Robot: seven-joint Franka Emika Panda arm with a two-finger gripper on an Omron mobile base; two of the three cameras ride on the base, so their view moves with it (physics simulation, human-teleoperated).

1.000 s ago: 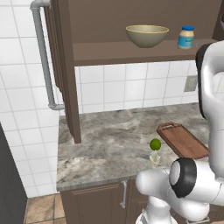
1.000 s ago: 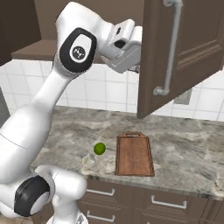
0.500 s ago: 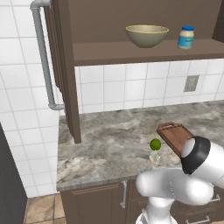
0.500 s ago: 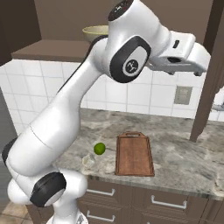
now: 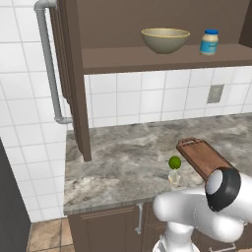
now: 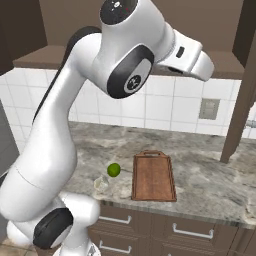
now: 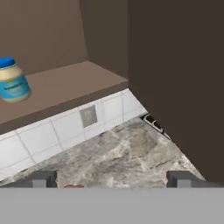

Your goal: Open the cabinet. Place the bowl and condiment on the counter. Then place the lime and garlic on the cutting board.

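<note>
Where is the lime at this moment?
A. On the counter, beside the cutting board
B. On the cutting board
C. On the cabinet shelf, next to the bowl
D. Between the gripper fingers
A. The lime lies on the counter, just off the long side of the cutting board, close to the garlic; the bowl and the condiment stand on the cabinet shelf.

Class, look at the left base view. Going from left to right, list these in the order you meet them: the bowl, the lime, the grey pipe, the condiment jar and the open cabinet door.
grey pipe → open cabinet door → bowl → lime → condiment jar
</note>
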